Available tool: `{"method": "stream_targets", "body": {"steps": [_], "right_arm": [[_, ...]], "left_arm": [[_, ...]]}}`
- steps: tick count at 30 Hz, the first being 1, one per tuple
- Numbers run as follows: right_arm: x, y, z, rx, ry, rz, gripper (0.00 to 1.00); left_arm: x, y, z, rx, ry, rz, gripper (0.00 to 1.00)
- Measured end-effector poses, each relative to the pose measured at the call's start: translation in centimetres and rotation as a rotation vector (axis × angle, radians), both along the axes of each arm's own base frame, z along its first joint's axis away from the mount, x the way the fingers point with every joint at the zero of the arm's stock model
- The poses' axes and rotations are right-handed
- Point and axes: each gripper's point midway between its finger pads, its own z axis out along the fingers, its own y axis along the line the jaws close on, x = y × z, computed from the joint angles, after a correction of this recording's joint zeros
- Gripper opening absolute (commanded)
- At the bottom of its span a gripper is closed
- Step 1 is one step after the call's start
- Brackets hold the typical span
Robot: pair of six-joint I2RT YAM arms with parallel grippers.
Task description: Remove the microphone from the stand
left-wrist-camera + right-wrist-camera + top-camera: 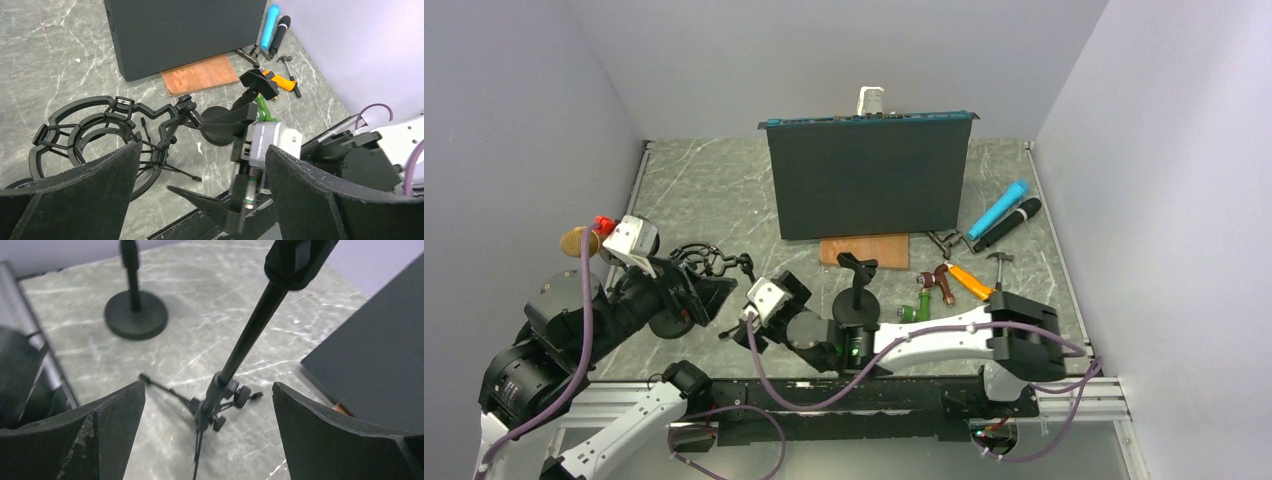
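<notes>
A black tripod stand (250,340) carries a ring-shaped shock mount (85,130), and nothing sits in its rings. At the far left, a gold-headed thing that looks like the microphone (576,240) shows beside my left wrist; I cannot tell what it rests on. My left gripper (202,150) is open and empty, just near of the shock mount (699,258). My right gripper (209,387) is open above the tripod's foot, with the pole between its jaws but untouched. In the top view the right gripper (734,328) sits just right of the left gripper (704,295).
A round-base desk stand (856,300) with an empty clip stands mid-table. Behind it are a big black box (869,175) and a wooden board (864,250). A blue microphone (999,208), a black microphone (1009,225), a hammer (1002,262) and an orange-handled tool (969,280) lie at the right.
</notes>
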Motion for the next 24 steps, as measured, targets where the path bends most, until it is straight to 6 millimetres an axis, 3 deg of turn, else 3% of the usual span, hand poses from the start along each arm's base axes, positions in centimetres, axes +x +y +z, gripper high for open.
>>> {"method": "stream_targets", "body": {"steps": [7, 15, 21, 24], "right_arm": [[-1.2, -2.6, 0.2, -0.071, 0.147, 0.254, 1.0], [2.1, -6.6, -0.4, -0.125, 0.41, 0.439, 0.96], [3.5, -4.9, 1.2, -0.161, 0.521, 0.61, 0.83], [3.8, -4.2, 1.1, -0.172, 0.56, 0.677, 0.77]], "left_arm": [[0.8, 0.0, -0.2, 0.018, 0.008, 0.022, 0.98], [1.2, 0.2, -0.3, 0.039, 0.002, 0.038, 0.98], [1.3, 0.3, -0.3, 0.042, 0.0, 0.042, 0.98], [1.2, 0.3, -0.3, 0.041, 0.0, 0.042, 0.98]]}}
